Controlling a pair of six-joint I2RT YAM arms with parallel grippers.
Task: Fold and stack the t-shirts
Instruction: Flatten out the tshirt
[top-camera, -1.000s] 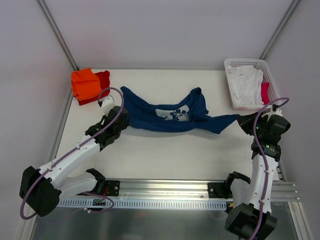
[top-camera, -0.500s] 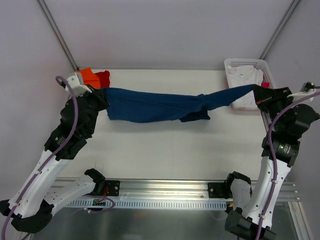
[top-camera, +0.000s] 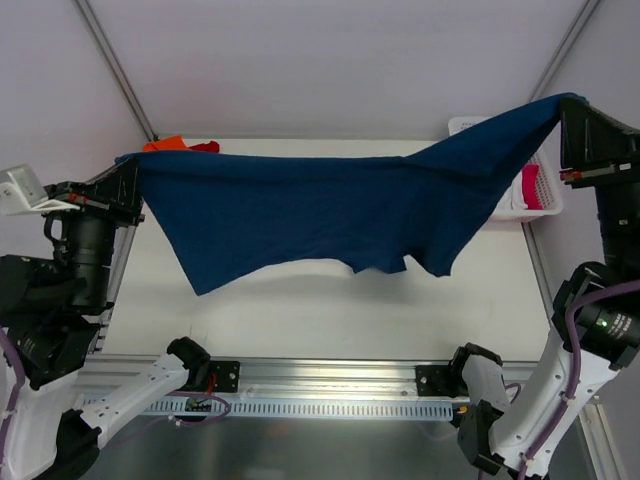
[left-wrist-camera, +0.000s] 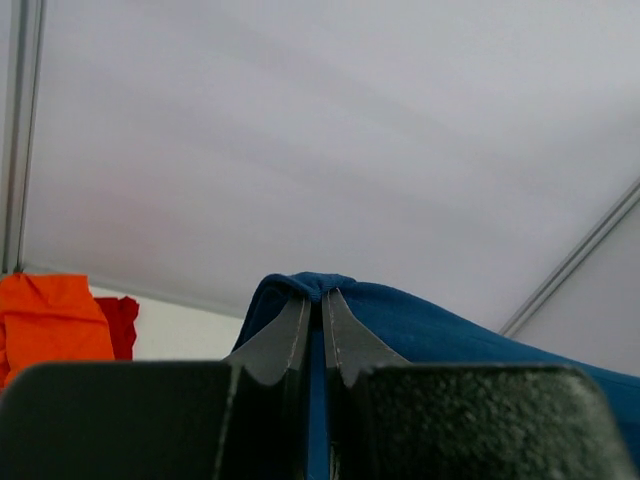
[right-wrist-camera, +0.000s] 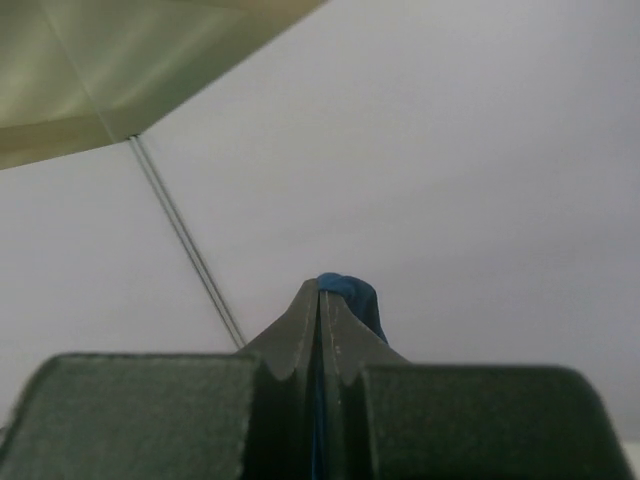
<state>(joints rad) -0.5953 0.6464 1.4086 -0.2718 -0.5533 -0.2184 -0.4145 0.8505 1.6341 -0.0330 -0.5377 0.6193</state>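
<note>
Progress-wise I'd call this early-to-middle. Nearest in, both arms are up off the white desk (top-camera: 300, 310) with the navy blue soft cloth t-shirt (top-camera: 330, 215) strung between them like washing on a line. The left claw (left-wrist-camera: 322, 300) is clenched on one corner of it above the desk's left edge. The right claw (right-wrist-camera: 320, 292) is pinched tight on the opposite corner, higher up, over the right edge. In both wrist views blue cloth pokes out right at the tips, so it's gripped, not just draped.

The shirt looks to hang clear of the desk, with the lower hem sagging and uneven and no print showing from above. It's not folded at all yet; my guess is this is the spread-out before laying it flat.

Further back, the far left corner has a folded orange t-shirt (left-wrist-camera: 50, 320) with a red t-shirt (left-wrist-camera: 120, 325) right beside it, which looks like the stack started. In the far right corner there's a white plastic lattice basket (top-camera: 548, 205) with a pink-red bit of cloth (top-camera: 530, 187) inside. The basket is mostly hidden behind the shirt, so there's probably more to go.
</note>
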